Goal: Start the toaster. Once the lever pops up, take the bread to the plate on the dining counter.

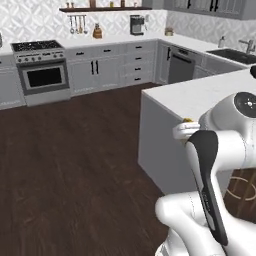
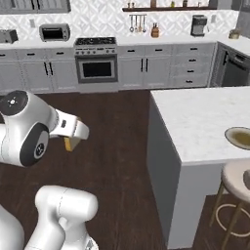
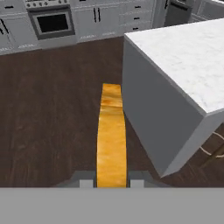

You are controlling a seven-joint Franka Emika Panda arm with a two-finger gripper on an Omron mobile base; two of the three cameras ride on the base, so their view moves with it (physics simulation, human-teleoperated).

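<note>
A: How is the gripper seen?

B: It is clenched on the bread. In the hand view the golden slice is held edge-on between the two finger tips and runs up from them over the dark wood floor.

A: And the arm's pose?

B: The arm is folded back close above the base. In the right base view the hand is seen reaching out level from the big rounded joint, with the slice hanging just under its end. In the left base view only a small yellow edge of the bread is shown above the white wrist.

A: Where is that in the room?

B: The slice is held above the floor, beside the near corner of the dining counter, not over its top. The plate is seen on the marble near the counter's right edge, well apart from the bread, with a stool just below it. The toaster is seen far off on the back wall counter.
</note>
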